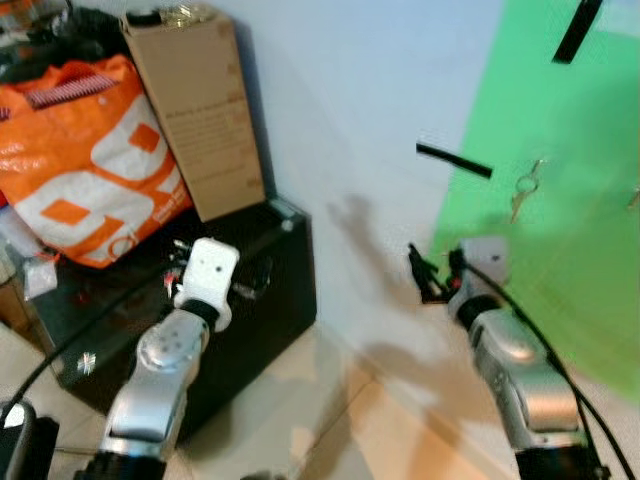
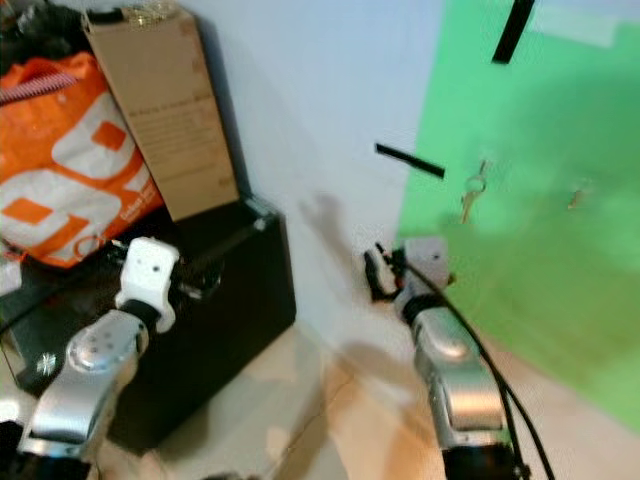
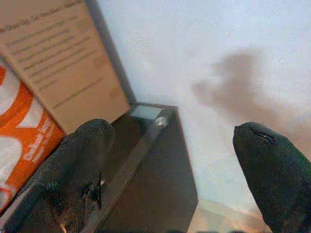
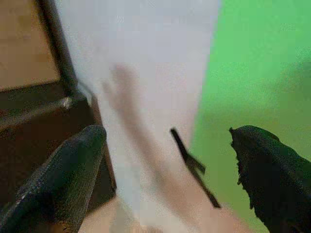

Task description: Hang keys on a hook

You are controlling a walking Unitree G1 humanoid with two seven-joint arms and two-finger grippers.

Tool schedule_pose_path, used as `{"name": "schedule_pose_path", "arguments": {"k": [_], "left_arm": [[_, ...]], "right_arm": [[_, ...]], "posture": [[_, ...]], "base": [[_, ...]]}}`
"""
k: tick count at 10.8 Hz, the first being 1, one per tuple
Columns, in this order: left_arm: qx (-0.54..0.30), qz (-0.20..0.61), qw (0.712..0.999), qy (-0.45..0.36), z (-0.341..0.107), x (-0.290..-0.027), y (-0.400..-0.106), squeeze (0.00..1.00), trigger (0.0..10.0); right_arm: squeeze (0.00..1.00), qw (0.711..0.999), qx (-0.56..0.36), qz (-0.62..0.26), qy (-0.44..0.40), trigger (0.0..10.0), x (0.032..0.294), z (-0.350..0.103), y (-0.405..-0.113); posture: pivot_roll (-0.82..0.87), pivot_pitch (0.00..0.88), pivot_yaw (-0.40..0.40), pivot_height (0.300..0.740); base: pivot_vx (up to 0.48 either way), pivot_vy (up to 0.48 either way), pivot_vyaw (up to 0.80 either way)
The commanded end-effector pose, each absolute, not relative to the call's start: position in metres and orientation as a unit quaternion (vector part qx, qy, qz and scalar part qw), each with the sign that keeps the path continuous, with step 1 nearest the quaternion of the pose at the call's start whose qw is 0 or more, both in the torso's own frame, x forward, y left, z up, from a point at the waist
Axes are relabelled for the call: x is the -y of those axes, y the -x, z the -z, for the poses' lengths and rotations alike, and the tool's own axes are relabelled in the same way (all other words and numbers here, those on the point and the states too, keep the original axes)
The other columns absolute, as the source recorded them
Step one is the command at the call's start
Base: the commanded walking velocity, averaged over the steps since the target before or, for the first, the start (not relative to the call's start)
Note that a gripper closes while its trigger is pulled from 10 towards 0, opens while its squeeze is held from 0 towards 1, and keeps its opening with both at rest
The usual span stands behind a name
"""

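A set of brass-coloured keys (image 1: 524, 190) hangs on the green sheet (image 1: 570, 260) fixed to the white wall, also seen as keys (image 2: 471, 190) in the right eye view. A second small metal piece (image 2: 577, 197) sits further right on the sheet; it is too blurred to identify. My right gripper (image 1: 430, 272) is below and left of the keys, near the sheet's edge, open and holding nothing (image 4: 167, 133). My left gripper (image 1: 205, 275) is held over the black cabinet, open and holding nothing (image 3: 172, 133).
A black cabinet (image 1: 285, 290) stands against the wall at left, with a tall cardboard box (image 1: 200, 110) and an orange bag (image 1: 85, 150) on it. Two black tape strips (image 1: 453, 160) cross the sheet's edges. Beige floor lies below.
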State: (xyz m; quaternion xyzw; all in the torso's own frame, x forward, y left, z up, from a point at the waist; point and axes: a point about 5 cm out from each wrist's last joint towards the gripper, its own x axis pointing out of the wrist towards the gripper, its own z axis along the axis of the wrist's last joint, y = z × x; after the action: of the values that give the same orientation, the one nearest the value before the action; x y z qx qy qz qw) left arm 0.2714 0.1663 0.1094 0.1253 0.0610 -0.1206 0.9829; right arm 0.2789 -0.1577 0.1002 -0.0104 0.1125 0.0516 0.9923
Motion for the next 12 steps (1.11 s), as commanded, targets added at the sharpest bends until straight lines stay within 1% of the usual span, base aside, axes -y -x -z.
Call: {"name": "schedule_pose_path", "arguments": {"k": [1,3,8,9,12], "left_arm": [[-0.055,0.109,0.983,-0.134,-0.1122,-0.1731,-0.271,0.0,10.0],[-0.052,0.111,0.984,-0.132,-0.1128,-0.171,-0.2705,0.0,10.0],[-0.05,0.107,0.984,-0.13,-0.1126,-0.1703,-0.2691,0.0,10.0],[-0.051,0.099,0.986,-0.123,-0.1125,-0.1714,-0.2692,0.0,10.0],[-0.058,0.086,0.987,-0.121,-0.1127,-0.1769,-0.2714,0.0,10.0]], "right_arm": [[1.0,0.994,-0.097,-0.055,0.016,10.0,0.1509,-0.1034,-0.2813],[1.0,0.992,-0.096,-0.076,0.01,10.0,0.1493,-0.1042,-0.2808],[1.0,0.991,-0.097,-0.086,0.013,10.0,0.1463,-0.1042,-0.2804],[1.0,0.991,-0.097,-0.088,0.015,10.0,0.1461,-0.1042,-0.2804],[1.0,0.988,-0.1,-0.114,0.013,10.0,0.1413,-0.1043,-0.2794]], "posture": [[-0.06,0.0,0.038,0.74],[-0.06,0.0,0.032,0.74],[-0.05,0.0,0.025,0.74],[-0.05,0.0,0.024,0.74],[-0.05,0.0,0.022,0.74]], "base": [[0.0,0.0,0.0],[0.0,0.0,0.0],[0.0,-0.407,0.0],[0.0,0.0,0.0],[0.0,0.0,0.8]]}}
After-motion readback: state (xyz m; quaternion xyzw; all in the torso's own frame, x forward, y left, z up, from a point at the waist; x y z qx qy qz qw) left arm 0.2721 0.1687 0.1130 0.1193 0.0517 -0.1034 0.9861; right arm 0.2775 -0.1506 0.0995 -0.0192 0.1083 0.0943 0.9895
